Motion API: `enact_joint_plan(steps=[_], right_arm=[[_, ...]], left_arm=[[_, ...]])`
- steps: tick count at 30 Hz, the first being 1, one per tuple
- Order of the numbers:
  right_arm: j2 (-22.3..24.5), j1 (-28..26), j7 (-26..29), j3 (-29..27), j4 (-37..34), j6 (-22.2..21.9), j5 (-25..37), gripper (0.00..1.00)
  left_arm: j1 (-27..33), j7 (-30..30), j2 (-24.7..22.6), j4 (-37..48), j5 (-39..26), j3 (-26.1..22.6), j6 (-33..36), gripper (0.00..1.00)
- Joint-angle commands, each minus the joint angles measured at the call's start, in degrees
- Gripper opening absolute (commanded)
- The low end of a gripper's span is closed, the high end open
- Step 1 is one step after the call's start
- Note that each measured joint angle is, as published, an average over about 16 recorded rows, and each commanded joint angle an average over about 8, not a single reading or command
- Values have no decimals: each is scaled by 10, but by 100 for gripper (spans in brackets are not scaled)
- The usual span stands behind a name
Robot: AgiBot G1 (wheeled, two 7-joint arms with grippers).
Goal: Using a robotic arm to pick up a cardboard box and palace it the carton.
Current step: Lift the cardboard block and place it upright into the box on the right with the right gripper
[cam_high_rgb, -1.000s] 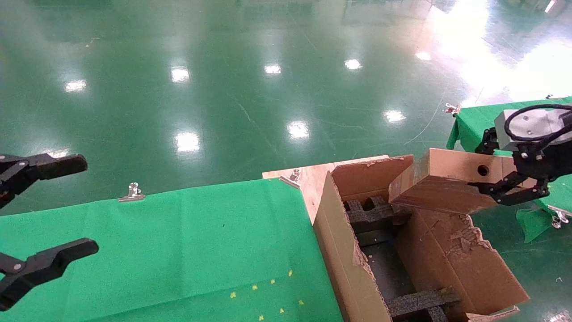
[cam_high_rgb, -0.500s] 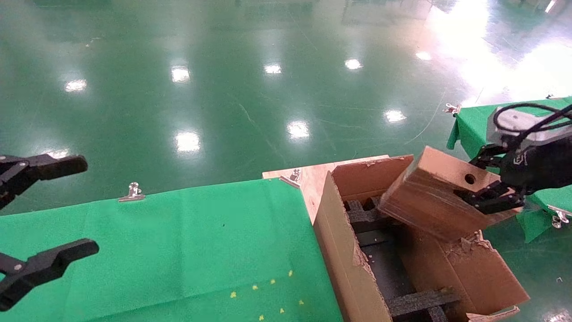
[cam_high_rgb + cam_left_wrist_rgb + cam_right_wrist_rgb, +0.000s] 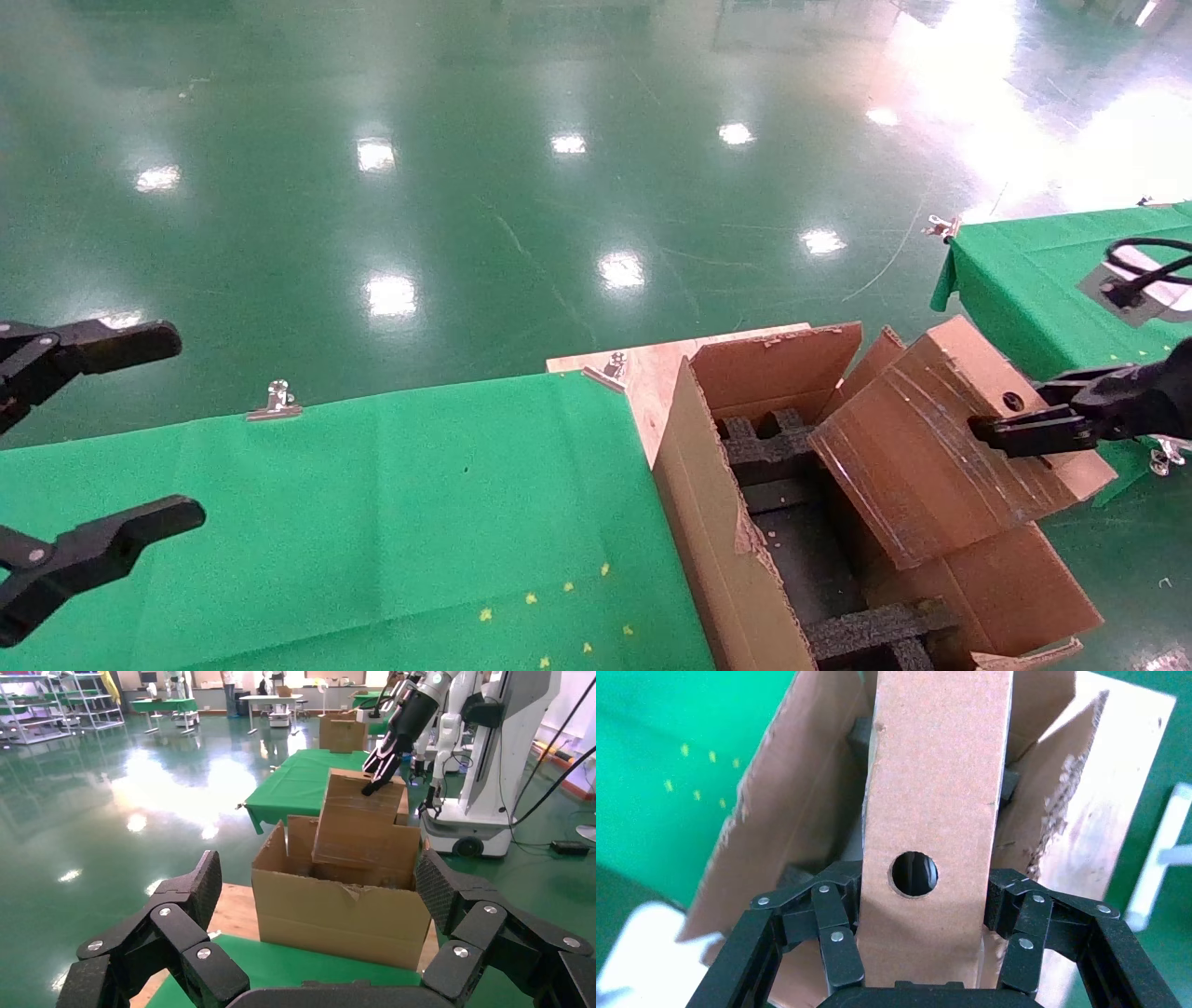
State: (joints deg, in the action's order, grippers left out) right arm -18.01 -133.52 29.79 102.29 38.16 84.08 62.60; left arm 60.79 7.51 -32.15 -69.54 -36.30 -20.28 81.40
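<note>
worktop (image 3: 372, 503) fills lower left of the head view, covered by a green cloth (image 3: 447, 438). metal clips (image 3: 277, 401) pin the cloth at its far edge; another clip (image 3: 615, 365) sits at the far right corner, on a bare wooden strip (image 3: 652, 368). small yellow specks (image 3: 559, 615) dot the cloth near the bottom. carton (image 3: 736, 568) touches the worktop's right edge. second green-covered worktop (image 3: 1024, 261) at right. glossy green floor (image 3: 466, 186) beyond.

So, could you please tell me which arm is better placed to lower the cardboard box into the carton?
The right. Its gripper is shut on the cardboard box, tilted with its lower end inside the carton. The left gripper hangs open over the green cloth, well away.
</note>
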Motion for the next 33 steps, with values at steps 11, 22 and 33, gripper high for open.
enact_joint_plan(steps=[11,22,33], right_arm=[[10,6,24,0,-2,-8,-10,0],[-3,38,93,21,13,-65,14,0],[-2,74,194,45,64,-142,43,0]], left_arm=[[0,0,0,0,0,0,0,100],[0,0,0,0,0,0,0,100],[0,0,0,0,0,0,0,100]])
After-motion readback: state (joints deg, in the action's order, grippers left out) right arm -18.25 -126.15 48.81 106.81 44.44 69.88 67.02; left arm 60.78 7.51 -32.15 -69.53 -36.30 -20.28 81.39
